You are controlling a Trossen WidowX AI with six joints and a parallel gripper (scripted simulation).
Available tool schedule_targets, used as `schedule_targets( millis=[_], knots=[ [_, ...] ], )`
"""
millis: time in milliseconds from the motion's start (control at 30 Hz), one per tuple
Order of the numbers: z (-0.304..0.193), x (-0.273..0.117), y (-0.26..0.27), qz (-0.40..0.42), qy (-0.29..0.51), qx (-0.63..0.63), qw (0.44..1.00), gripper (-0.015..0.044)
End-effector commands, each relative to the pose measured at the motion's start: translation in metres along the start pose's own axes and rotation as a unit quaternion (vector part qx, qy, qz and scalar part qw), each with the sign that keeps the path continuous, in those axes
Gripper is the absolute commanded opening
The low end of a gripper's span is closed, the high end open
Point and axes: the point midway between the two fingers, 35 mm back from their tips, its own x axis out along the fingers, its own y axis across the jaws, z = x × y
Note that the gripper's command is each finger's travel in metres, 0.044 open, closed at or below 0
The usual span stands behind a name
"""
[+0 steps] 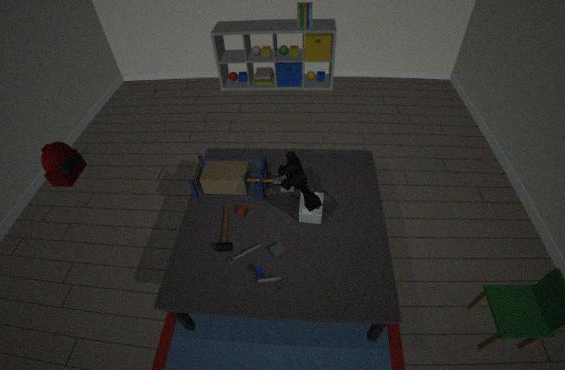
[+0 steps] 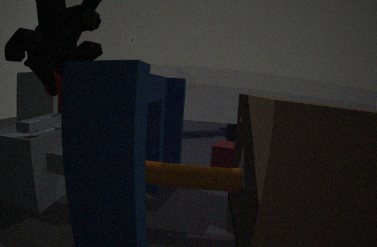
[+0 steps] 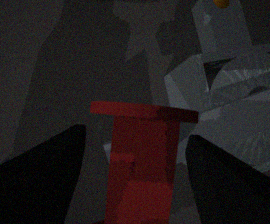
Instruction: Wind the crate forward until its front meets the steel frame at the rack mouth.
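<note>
The crate (image 1: pixel 225 177) (image 2: pixel 324 167) sits flat in the cubby, with a gap between its front and the blue steel frame (image 1: pixel 261 193) (image 2: pixel 104 150). An orange rod (image 1: pixel 260 180) (image 2: pixel 194 177) runs from it through the frame towards the grey winch (image 2: pixel 14 160) (image 3: pixel 236 120). The crank arm (image 2: pixel 37 123) lies across the winch top, and its red knob (image 3: pixel 143 145) (image 2: pixel 59 100) stands upright. My gripper (image 3: pixel 136 139) (image 2: pixel 57 91) is partly open around the knob, a finger on each side, with gaps showing on both sides. The key is hidden.
On the bench, a hammer (image 1: pixel 225 225), a red block (image 1: pixel 242 210) (image 2: pixel 222 153), a wrench (image 1: pixel 244 253), a grey square piece (image 1: pixel 277 249), a blue piece (image 1: pixel 259 271) and a light bar (image 1: pixel 269 279) lie in front of the cubby. The arm stands on a white base (image 1: pixel 311 216).
</note>
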Motion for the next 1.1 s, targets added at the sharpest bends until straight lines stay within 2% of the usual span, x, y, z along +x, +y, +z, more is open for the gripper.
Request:
schedule_targets(
  millis=[0, 133, 233, 1067],
  knots=[
    [0.0003, -0.0004, 0.0001, 0.000, 0.000, -0.001, 1.000, 0.0125],
    [0.0003, -0.0004, 0.0001, 0.000, 0.000, -0.001, 1.000, 0.0020],
    [0.0003, -0.0004, 0.0001, 0.000, 0.000, -0.001, 1.000, 0.0000],
    [-0.0072, -0.0004, -0.0030, 0.002, 0.000, 0.003, 1.000, 0.0000]
  ],
)
